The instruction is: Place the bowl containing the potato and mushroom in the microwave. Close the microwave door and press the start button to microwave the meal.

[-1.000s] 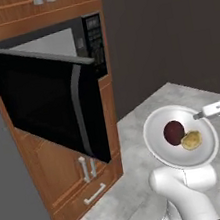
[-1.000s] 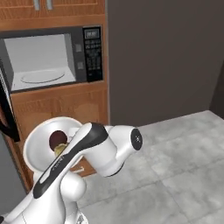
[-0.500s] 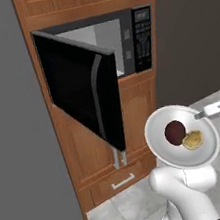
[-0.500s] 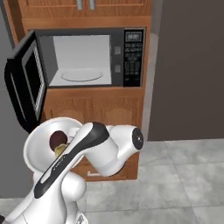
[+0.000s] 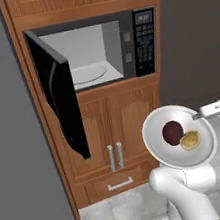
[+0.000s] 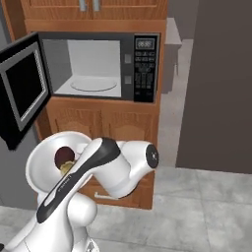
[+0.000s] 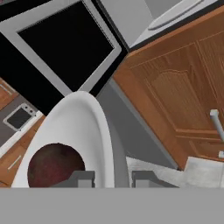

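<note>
The bowl (image 5: 180, 141) is held up in the air in front of the wooden cabinet, below the microwave (image 5: 97, 51) and a little to its right in the left base view, where it sits in the lower right of the frame. The mushroom (image 5: 172, 132) lies near the bowl's middle and the potato (image 5: 190, 140) just beside it, toward the lower right. In the right base view the bowl (image 6: 42, 165) shows in the lower left, partly behind the arm, with the mushroom (image 6: 64, 156) and a sliver of potato (image 6: 66, 168) peeping above the forearm.

The gripper (image 5: 198, 115) meets the bowl at its right rim in the left base view, coming in from the right edge of the frame. In the hand view the gripper (image 7: 113, 178) sits at the bottom centre, its two fingers (image 7: 81, 178) part closed on either side of the bowl's rim (image 7: 103, 131), so it is gripping the bowl; the mushroom (image 7: 54, 164) lies at lower left, close to the left finger.

The door (image 5: 61, 95) stands wide open, swung out to the left, well above and left of the bowl. The turntable (image 5: 90, 74) lies inside the grey cavity. The button panel (image 6: 145, 66) runs down the microwave's right side.
</note>
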